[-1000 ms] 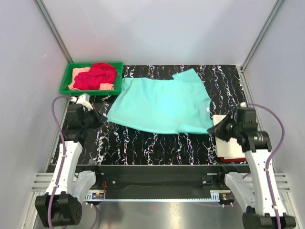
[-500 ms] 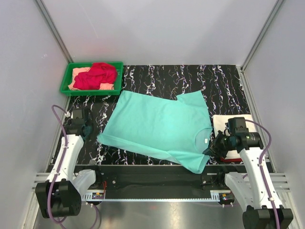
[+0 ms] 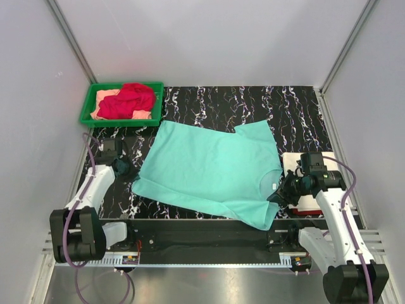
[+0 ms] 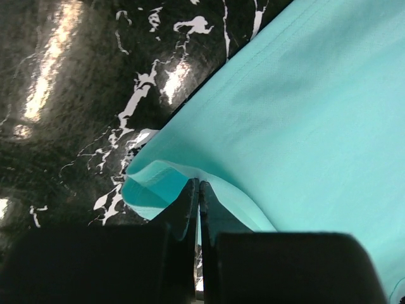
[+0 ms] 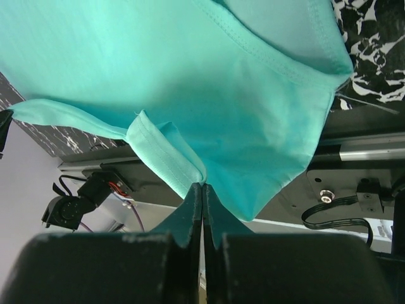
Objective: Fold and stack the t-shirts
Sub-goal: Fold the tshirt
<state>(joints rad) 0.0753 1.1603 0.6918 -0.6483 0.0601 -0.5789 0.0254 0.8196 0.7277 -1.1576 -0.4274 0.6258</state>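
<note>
A mint-teal t-shirt (image 3: 209, 168) lies spread, front up, on the black marbled table (image 3: 297, 114). Its near right part hangs over the table's front edge. My left gripper (image 3: 130, 173) is shut on a raised fold at the shirt's near left corner; the left wrist view shows the fingertips (image 4: 190, 196) pinching teal cloth (image 4: 304, 114). My right gripper (image 3: 277, 194) is shut on the shirt's right edge beside the collar, and the right wrist view shows its fingertips (image 5: 193, 202) clamped on a hem of the teal cloth (image 5: 158, 63). A red t-shirt (image 3: 130, 98) lies crumpled over a peach one (image 3: 105, 96).
The green tray (image 3: 85, 109) holding the red and peach shirts stands at the table's back left corner. A folded cream-white shirt (image 3: 292, 161) lies at the right edge, partly under my right arm. White walls close in on both sides.
Both grippers have dragged the teal shirt from the back of the table toward the near edge, so it now lies flatter. Over the last half second the left gripper shifted slightly right.
</note>
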